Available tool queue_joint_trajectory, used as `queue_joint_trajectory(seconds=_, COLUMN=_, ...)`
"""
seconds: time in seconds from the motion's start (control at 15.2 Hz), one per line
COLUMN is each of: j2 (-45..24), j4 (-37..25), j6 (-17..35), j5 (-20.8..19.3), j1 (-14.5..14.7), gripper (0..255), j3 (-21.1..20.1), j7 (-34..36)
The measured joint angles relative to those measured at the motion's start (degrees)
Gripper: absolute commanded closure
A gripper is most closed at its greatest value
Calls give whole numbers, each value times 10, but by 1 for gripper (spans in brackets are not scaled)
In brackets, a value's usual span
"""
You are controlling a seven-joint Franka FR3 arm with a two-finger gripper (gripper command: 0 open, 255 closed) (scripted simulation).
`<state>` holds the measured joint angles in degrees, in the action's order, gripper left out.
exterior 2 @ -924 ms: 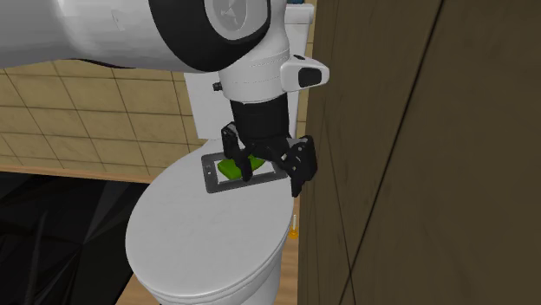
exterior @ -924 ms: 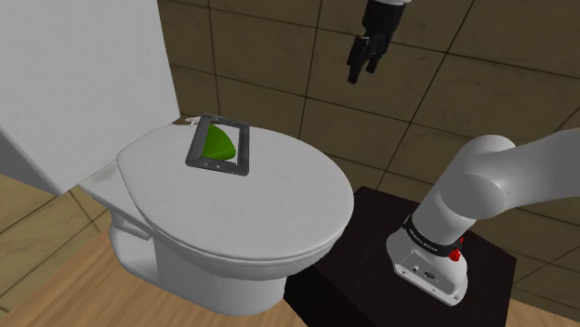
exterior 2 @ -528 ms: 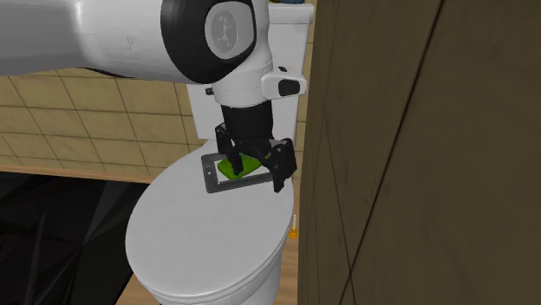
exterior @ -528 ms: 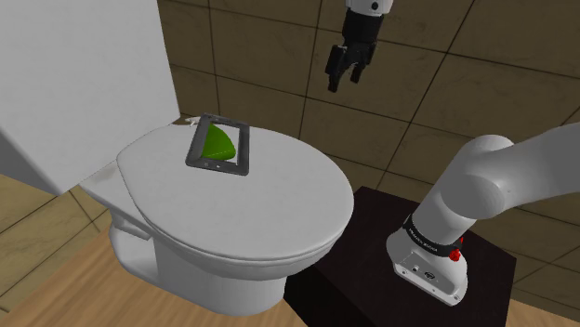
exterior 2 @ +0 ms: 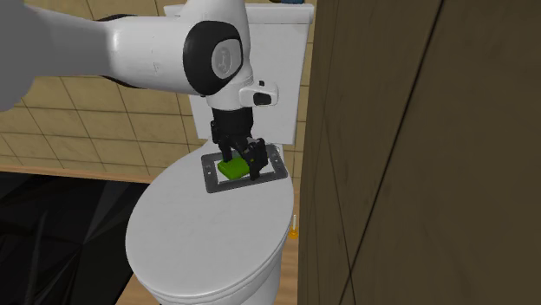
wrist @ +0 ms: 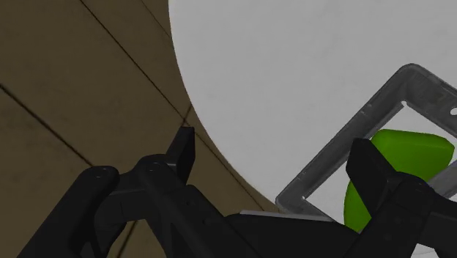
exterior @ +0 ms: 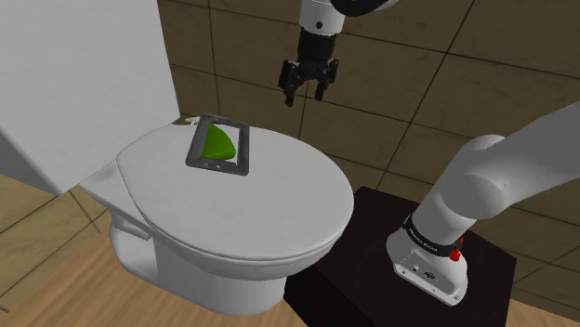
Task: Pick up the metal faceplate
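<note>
Shoulder view's upper middle shows the gripper (exterior: 308, 90), jaws apart, hanging up and right of the grey metal faceplate (exterior: 217, 165), which lies flat at the back of the toilet lid (exterior: 242, 218) around a green lump (exterior: 219, 142), seemingly poised to pinch its rim.

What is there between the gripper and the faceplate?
Nothing. In the shoulder view the open gripper hangs up and right of the faceplate, and the stretch between them is bare, over the white lid.
</note>
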<state>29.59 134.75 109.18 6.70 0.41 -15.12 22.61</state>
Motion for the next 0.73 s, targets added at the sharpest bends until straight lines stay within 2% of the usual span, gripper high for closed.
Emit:
queue_joint_trajectory(seconds=0.4, j2=-108, j4=-53, j6=63, j5=13, j1=-8, gripper=0, j3=-54, j7=117)
queue_joint_trajectory(seconds=0.73, j2=-216, j4=-121, j6=110, j5=-6, j1=-13, gripper=0, j3=-93, j7=221)
